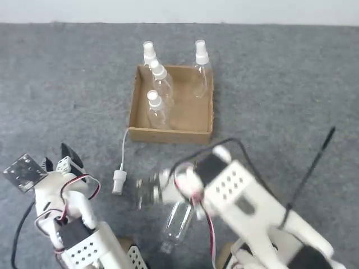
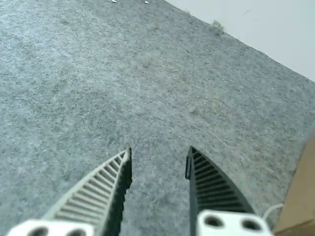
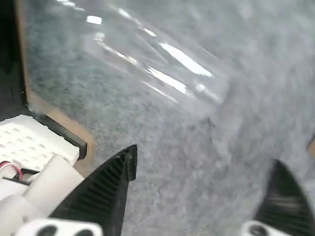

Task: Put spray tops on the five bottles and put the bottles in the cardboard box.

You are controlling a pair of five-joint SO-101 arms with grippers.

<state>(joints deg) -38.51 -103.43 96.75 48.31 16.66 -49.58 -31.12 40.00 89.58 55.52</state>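
Observation:
Several clear bottles with white spray tops stand in the cardboard box [image 1: 171,134]: one at the front left [image 1: 155,109], one at the back right [image 1: 201,70], others at the back left [image 1: 160,78]. A capless clear bottle [image 1: 178,221] [image 3: 162,64] lies on the carpet in front of the box. A loose spray top [image 1: 118,180] with its white tube lies left of it. My right gripper [image 1: 147,190] [image 3: 202,172] is open just above the carpet, between the loose top and the lying bottle, holding nothing. My left gripper [image 1: 67,157] [image 2: 158,162] is open over bare carpet at the lower left.
Grey carpet covers the whole table. A corner of the box [image 2: 301,196] and the white tube [image 2: 271,211] lie to one side of my left gripper. A black cable [image 1: 311,168] rises from the right arm. Open carpet lies on both sides of the box.

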